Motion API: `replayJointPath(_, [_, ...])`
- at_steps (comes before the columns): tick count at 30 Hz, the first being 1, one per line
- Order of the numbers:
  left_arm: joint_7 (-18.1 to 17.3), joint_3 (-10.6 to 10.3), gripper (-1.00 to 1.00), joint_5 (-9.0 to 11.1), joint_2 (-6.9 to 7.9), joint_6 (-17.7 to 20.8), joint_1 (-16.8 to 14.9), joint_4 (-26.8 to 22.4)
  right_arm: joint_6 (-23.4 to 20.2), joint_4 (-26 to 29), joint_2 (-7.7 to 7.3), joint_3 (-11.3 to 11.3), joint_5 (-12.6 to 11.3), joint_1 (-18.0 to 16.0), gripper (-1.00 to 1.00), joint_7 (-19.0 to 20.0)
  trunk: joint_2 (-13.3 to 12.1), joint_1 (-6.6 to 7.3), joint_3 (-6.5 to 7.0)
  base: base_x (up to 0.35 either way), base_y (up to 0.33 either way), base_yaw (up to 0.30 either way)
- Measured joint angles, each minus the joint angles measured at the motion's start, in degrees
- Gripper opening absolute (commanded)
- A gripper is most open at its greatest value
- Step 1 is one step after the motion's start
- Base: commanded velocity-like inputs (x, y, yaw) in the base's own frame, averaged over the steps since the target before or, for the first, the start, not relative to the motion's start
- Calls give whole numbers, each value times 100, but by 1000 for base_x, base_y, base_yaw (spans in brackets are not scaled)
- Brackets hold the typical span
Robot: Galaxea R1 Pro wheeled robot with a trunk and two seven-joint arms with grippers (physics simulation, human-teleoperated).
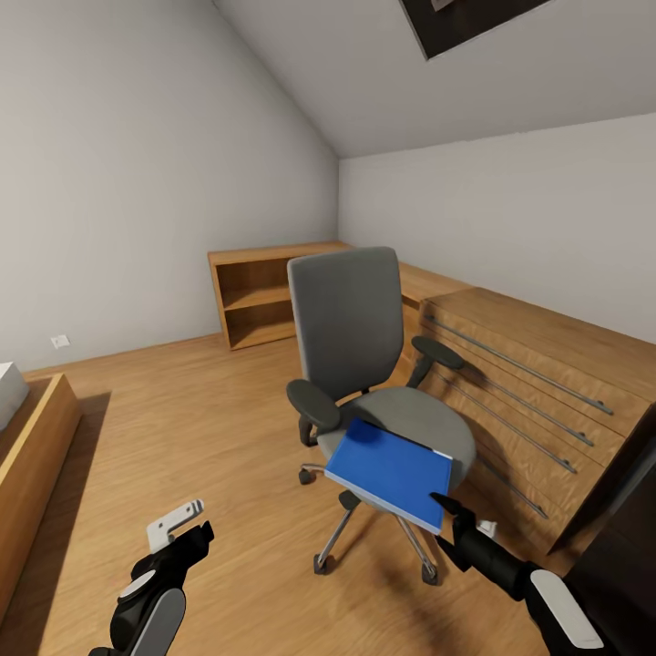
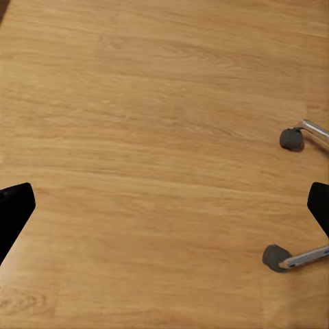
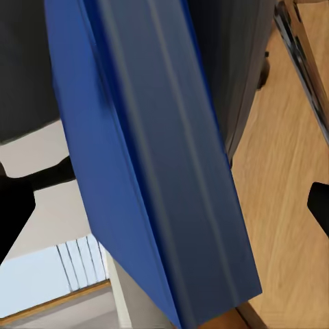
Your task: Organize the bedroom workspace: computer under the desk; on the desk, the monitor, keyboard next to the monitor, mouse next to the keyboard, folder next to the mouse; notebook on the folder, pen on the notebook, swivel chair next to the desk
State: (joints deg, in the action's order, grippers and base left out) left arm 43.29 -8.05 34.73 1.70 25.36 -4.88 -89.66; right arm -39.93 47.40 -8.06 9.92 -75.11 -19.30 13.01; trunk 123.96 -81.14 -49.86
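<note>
Right gripper [image 1: 448,507], fingers spread, is closing in on the blue folder [image 1: 392,471] overhanging the swivel chair [image 1: 364,364] seat at lower centre; left gripper [image 1: 187,533], fingers open, is idling.

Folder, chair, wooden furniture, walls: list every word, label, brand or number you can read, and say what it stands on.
None: no readable text anywhere.
The folder has a plain blue cover with no label.
The swivel chair carries no brand mark.
The wooden drawer chest shows only metal rail handles.
The small white wall plate is too small to show any marking.
</note>
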Motion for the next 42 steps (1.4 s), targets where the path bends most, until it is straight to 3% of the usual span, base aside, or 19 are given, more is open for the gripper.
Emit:
replayJointPath(5, [0, 0, 100, -1, 0, 0, 0, 0, 0, 0, 24, -3, 44, 0, 100, 0, 0, 0, 0, 0, 0, 0])
replayJointPath(6, [0, 0, 100, -1, 0, 1, 0, 0, 0, -2, 27, -2, 78, 0, -100, 0, 0, 0, 0, 0, 0, 0])
replayJointPath(24, [0, 0, 100, 7, 0, 7, 0, 0, 0, 2, 31, 3, 154, 0, -100, 11, 0, 0, 0, 0, 0, 0])
replayJointPath(42, [16, 0, 100, 13, -4, 7, 0, 0, 7, 259, 17, 21, 166, 0, -100, 19, -721, 395, 323, 0, 0, 0])
